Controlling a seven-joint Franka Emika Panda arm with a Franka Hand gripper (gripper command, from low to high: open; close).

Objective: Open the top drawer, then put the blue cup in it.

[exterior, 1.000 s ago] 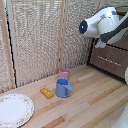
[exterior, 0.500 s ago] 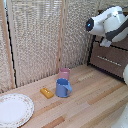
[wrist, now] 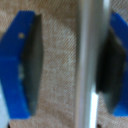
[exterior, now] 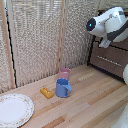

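Jaws of the gripper (wrist: 70,62) stand apart, one blue finger (wrist: 20,65) on each side, and the silver bar handle (wrist: 89,65) runs lengthwise between them, close against one dark pad. In the exterior view the arm is up at the dresser on the right; the top drawer (exterior: 116,46) looks closed. The blue cup (exterior: 63,88) waits on the wooden table (exterior: 95,105), close in front of the pink cup (exterior: 64,73).

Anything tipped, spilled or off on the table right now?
Nothing stands out. The blue cup and pink cup stand upright, the yellow block lies flat beside them, the plate sits level. The claw is open around a silver bar.
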